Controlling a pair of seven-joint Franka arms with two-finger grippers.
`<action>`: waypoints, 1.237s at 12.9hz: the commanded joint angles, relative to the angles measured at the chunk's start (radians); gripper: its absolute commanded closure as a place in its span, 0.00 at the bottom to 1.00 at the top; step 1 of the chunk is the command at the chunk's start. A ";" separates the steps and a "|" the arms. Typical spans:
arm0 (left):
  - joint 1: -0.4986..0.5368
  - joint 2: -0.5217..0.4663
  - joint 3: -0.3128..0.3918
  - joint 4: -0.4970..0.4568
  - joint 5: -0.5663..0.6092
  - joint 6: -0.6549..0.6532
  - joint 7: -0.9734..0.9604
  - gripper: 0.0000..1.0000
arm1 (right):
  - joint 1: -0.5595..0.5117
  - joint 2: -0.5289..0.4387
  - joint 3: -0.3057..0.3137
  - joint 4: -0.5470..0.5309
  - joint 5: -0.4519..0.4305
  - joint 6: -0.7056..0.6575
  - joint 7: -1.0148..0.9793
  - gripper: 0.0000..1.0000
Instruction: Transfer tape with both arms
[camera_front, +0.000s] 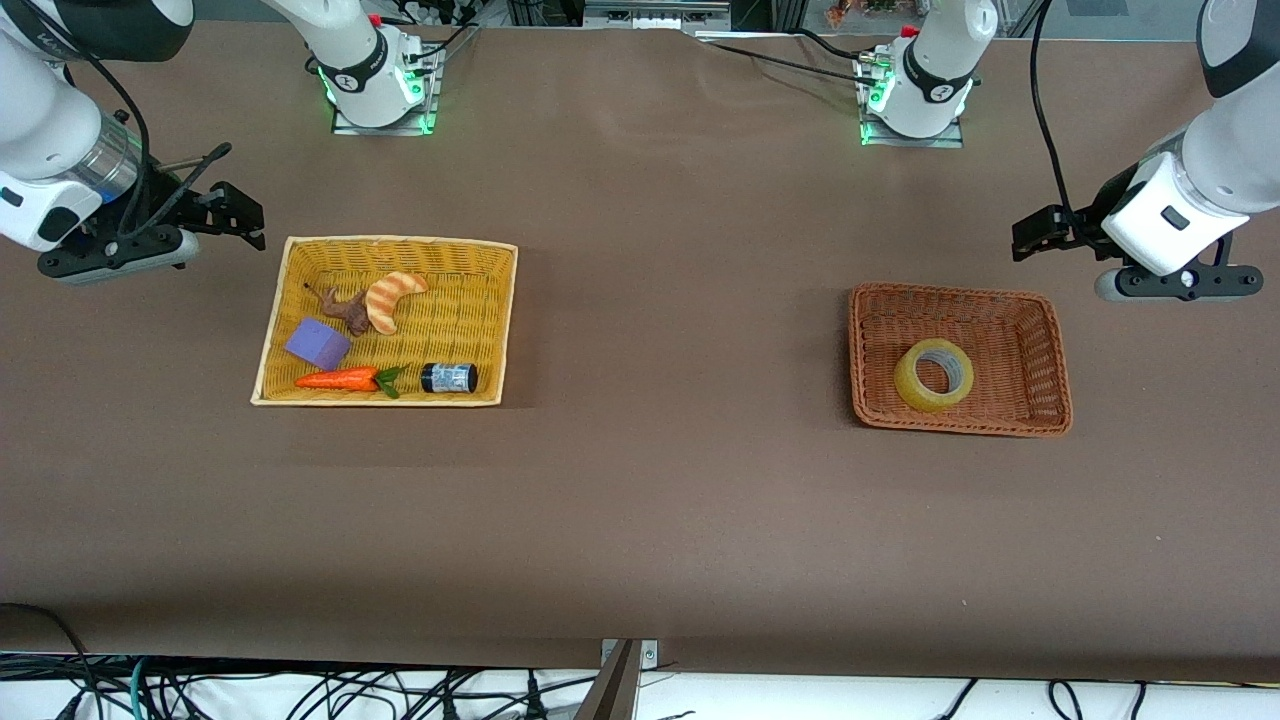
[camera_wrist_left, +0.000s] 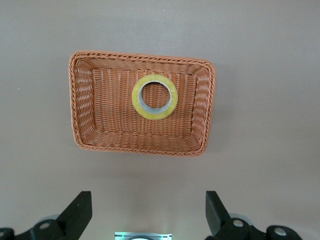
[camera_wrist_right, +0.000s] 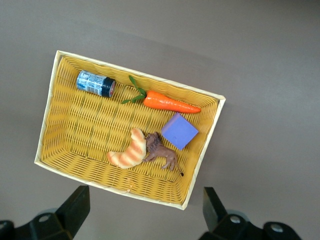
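Note:
The tape, a pale-yellow ring, lies flat in a brown wicker basket toward the left arm's end of the table. It also shows in the left wrist view, inside the same basket. My left gripper is open and empty, up over bare table beside the brown basket; its jaws stand wide apart in the left wrist view. My right gripper is open and empty, over bare table beside the yellow basket; it also shows in the right wrist view.
The yellow basket holds a dark blue-labelled jar, a toy carrot, a purple block, a croissant and a brown toy animal. Brown cloth covers the table between the baskets.

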 joint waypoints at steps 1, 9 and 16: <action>0.008 -0.010 -0.003 0.005 -0.009 0.010 0.014 0.00 | -0.002 -0.022 0.009 -0.018 -0.008 0.011 -0.009 0.00; 0.024 0.017 0.005 0.083 -0.011 0.007 0.013 0.00 | 0.003 -0.010 0.018 0.027 0.007 -0.017 0.063 0.00; 0.044 0.019 0.005 0.087 -0.022 0.008 0.011 0.00 | 0.004 -0.010 0.024 0.028 0.004 -0.026 0.085 0.00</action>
